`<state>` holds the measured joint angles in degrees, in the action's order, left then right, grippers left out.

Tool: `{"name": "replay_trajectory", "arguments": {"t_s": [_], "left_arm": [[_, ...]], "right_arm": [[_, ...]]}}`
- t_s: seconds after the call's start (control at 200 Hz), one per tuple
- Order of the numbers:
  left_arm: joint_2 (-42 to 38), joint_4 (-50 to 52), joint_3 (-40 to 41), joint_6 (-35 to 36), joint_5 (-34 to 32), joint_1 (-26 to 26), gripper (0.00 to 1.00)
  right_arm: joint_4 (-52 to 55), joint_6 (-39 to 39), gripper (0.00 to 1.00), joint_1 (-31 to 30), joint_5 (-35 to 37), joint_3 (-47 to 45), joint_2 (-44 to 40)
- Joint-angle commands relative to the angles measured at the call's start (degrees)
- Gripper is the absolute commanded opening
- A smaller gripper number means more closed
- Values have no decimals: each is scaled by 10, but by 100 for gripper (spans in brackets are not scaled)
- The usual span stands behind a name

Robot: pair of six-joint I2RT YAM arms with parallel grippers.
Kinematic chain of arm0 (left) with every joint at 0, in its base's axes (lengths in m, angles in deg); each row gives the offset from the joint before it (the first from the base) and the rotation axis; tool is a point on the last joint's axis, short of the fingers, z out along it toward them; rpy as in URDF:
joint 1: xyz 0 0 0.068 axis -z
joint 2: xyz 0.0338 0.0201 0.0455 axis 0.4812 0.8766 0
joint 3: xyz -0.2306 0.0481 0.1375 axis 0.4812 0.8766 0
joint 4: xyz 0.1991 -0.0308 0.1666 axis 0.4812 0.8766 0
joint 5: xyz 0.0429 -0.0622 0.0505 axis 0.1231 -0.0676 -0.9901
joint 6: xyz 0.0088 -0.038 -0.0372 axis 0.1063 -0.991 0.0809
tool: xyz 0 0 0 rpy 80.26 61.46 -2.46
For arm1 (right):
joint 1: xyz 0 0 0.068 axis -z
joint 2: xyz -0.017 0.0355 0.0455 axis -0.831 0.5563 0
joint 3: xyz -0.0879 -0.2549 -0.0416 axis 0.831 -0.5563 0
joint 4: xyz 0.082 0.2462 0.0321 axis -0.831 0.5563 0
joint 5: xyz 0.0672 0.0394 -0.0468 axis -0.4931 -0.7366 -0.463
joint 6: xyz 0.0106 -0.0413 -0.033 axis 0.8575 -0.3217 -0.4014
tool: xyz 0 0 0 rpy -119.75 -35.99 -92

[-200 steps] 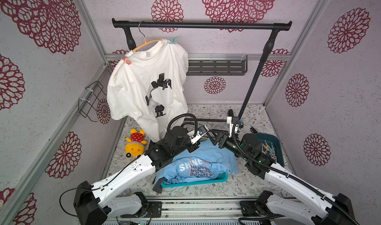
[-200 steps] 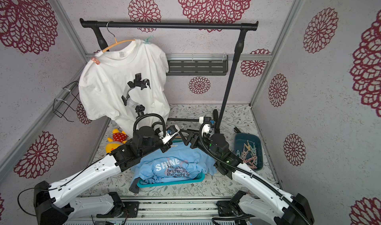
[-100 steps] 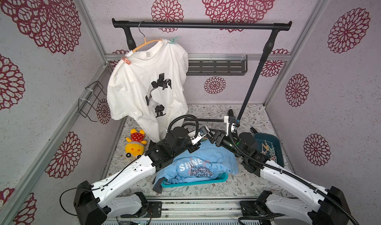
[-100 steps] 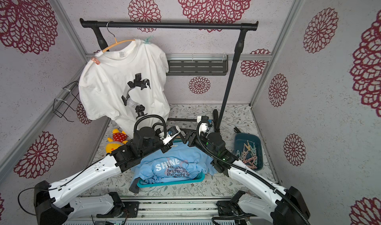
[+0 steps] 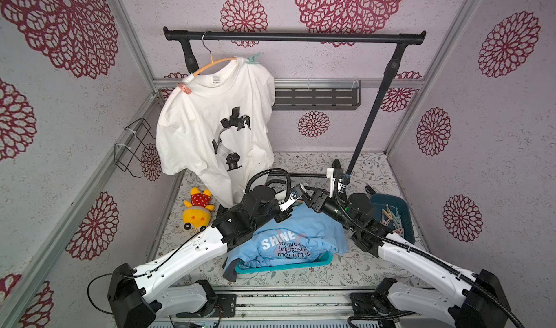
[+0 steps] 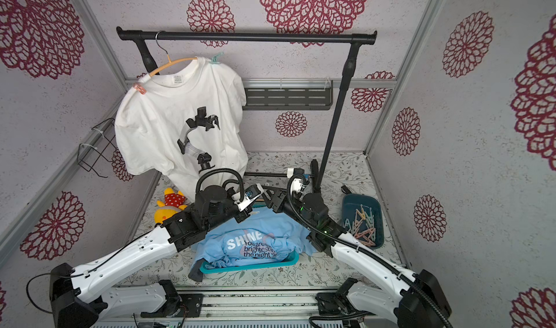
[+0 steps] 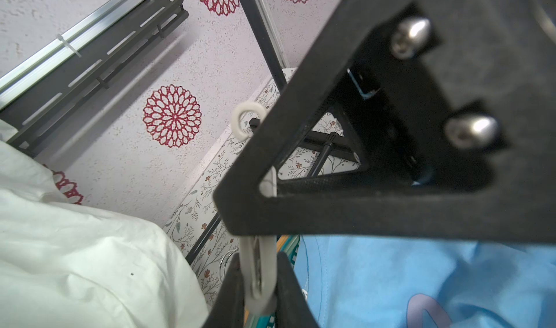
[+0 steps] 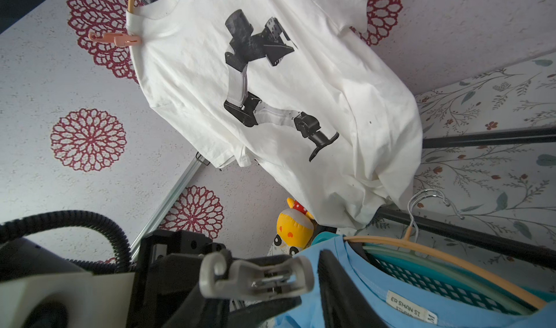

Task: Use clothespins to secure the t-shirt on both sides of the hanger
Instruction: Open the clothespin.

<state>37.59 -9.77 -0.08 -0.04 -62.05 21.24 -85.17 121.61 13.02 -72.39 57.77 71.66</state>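
pin: whitish-grey plastic spring clothespin (image 8: 255, 281), near centre, above light-blue t-shirt (image 5: 288, 242) | left gripper (image 7: 258, 295) clamps one end | right gripper (image 6: 267, 199) jaws apart, straddling it | handling: likely light, stiff, slick; pinch handle ends squarely

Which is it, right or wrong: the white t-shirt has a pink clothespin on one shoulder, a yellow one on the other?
Wrong: that one is a mint green clothespin, not yellow, in both top views. The pink clothespin on the t-shirt's other shoulder is right.
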Motion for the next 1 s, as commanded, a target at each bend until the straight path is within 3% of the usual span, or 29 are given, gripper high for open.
{"name": "replay_trajectory", "arguments": {"t_s": [0.0, 0.275, 0.816, 0.896, 0.931, 0.991], "left_arm": [[-3, -20, 10, 16, -1, 8, 0], [-3, -20, 11, 16, -2, 9, 0], [0, -29, 19, 18, -1, 9, 0], [-5, -23, 16, 7, 15, 9, 15], [-9, -21, 13, -3, 23, 9, 33], [-17, -21, 11, -17, 36, 9, 50]], "right_arm": [[-32, 9, 48, -2, 1, 12, -1], [-17, -5, 47, -3, 23, 14, -6], [19, -24, 31, -7, 39, 19, -9], [34, -32, 31, -8, 44, 22, -9], [40, -37, 31, -9, 45, 23, -9], [58, -44, 31, -9, 53, 25, -11]]}}
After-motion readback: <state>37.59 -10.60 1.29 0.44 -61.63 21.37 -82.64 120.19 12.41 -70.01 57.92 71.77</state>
